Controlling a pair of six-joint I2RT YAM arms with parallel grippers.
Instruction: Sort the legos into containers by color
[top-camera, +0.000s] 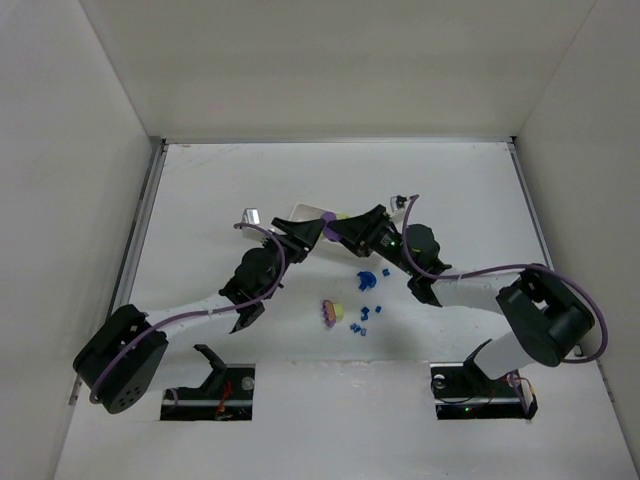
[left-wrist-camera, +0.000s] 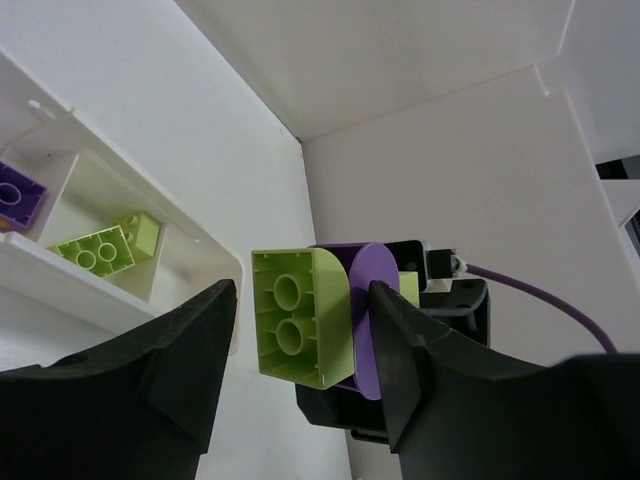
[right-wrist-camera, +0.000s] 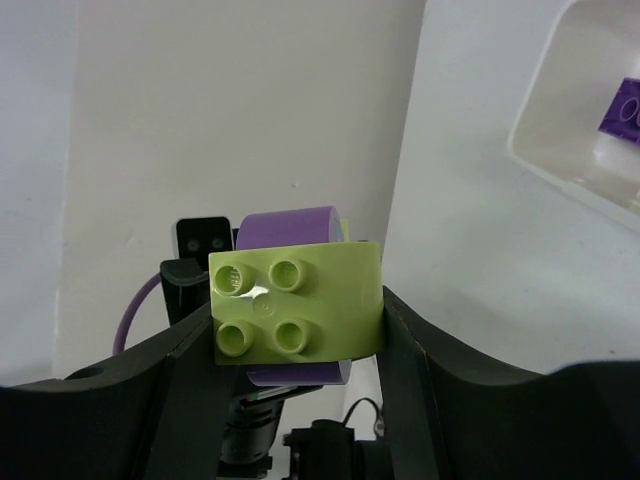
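The left gripper (left-wrist-camera: 302, 305) straddles a green-purple stack (left-wrist-camera: 292, 345) held up just beside the tray (left-wrist-camera: 205, 262). One finger touches the purple and a sliver of gap shows at the green, so I cannot tell if it grips. The right gripper (right-wrist-camera: 297, 320) is clamped on the stack's other end; to split it cleanly, the left should probably close fully first, then both peel apart at an angle, not pull straight.

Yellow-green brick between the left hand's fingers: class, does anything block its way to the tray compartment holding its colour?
Nothing visible does: the held brick hangs beside the tray, whose open compartment holds two yellow-green bricks. But a purple brick clings to the held brick, and the right hand grips them.
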